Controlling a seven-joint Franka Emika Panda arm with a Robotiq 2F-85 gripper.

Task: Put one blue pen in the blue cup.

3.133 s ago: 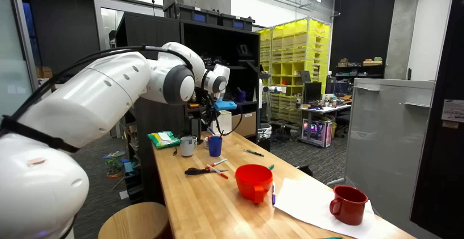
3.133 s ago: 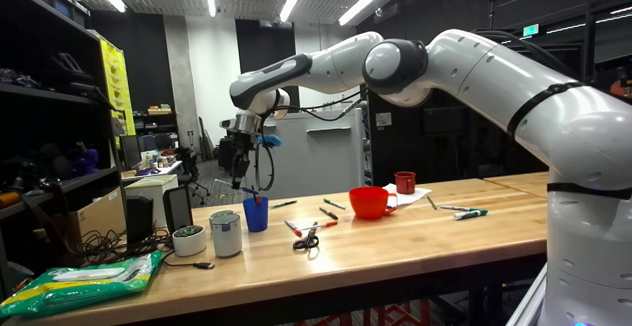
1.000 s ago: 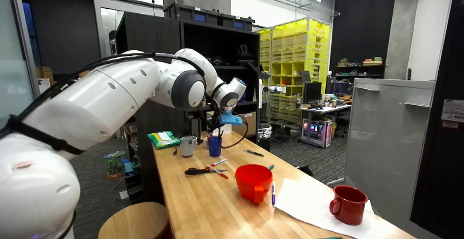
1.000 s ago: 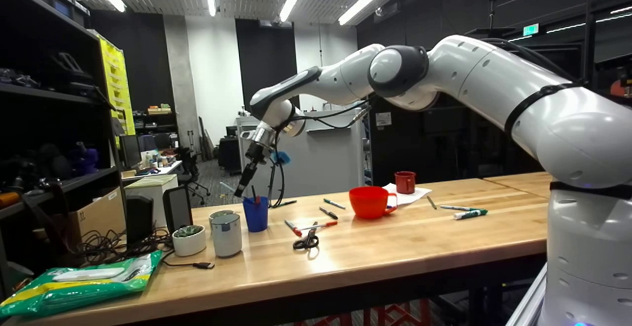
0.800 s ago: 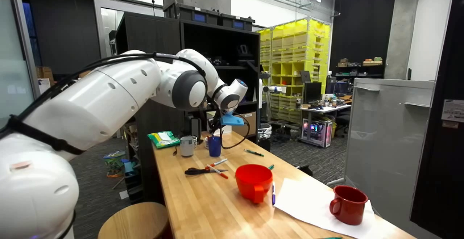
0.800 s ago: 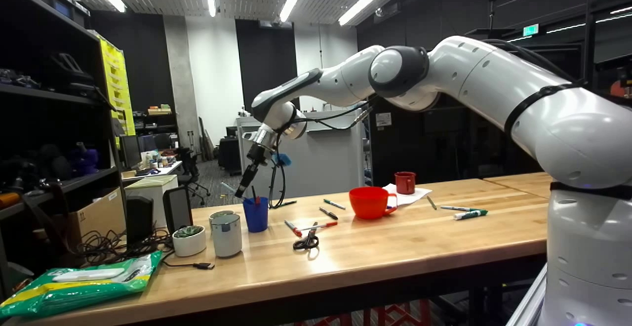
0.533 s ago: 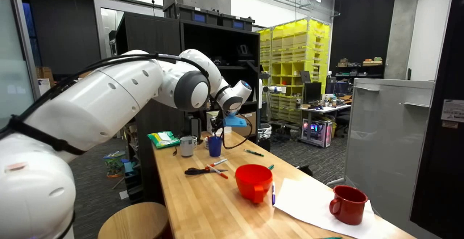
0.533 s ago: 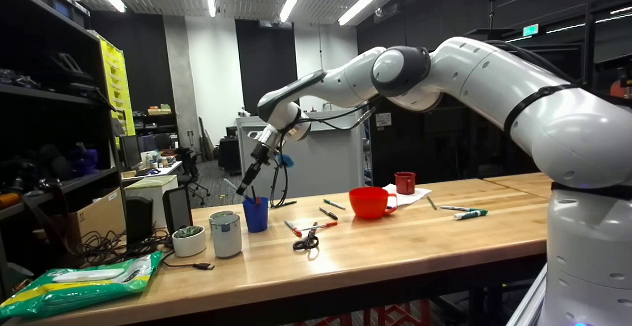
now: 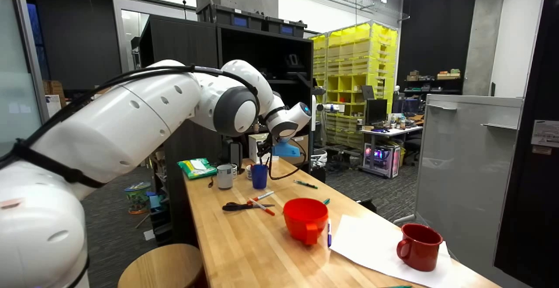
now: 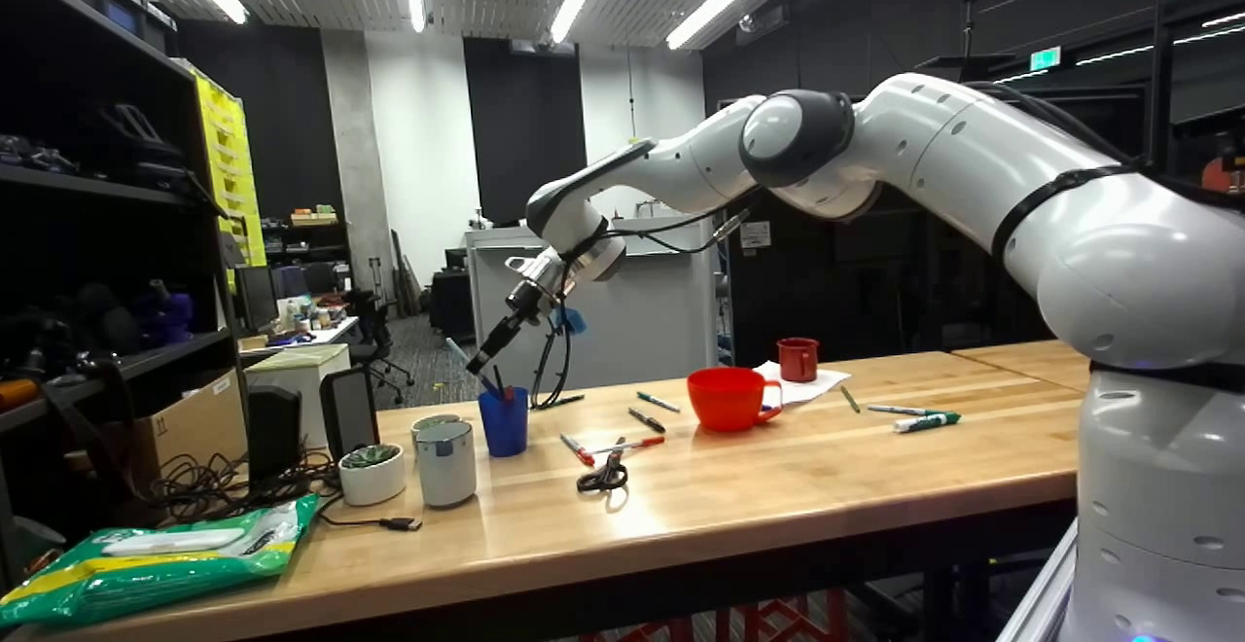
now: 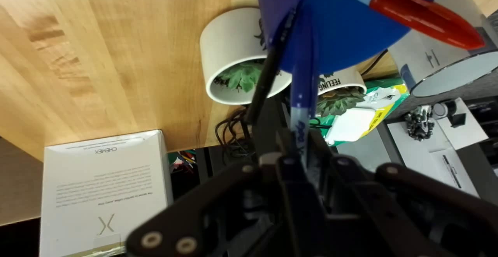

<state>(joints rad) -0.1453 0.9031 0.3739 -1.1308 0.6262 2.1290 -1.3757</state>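
The blue cup (image 9: 259,178) stands upright on the table and shows in both exterior views (image 10: 505,428). In the wrist view the blue cup (image 11: 350,35) holds a red-capped pen (image 11: 424,13) and a black pen (image 11: 268,74). My gripper (image 10: 477,366) is tilted, just above and beside the cup's mouth. In the wrist view my gripper (image 11: 303,142) is shut on a blue pen (image 11: 301,93) around its white barrel. The pen's blue cap end reaches in over the cup's rim; its lower tip is hidden. The pen's other end (image 10: 455,348) sticks out past the fingers, slanted.
A white cup (image 10: 448,467) and a small succulent pot (image 10: 373,475) stand close to the blue cup. A red cup (image 9: 305,219), a red mug (image 9: 420,246), scissors (image 9: 239,206) and several pens lie or stand elsewhere. Another blue pen (image 9: 329,234) lies by the red cup.
My gripper has tilted and come down toward the blue cup. The held pen has swung from nearly level above the cup to a steeper slant, its cap end now at the mouth.
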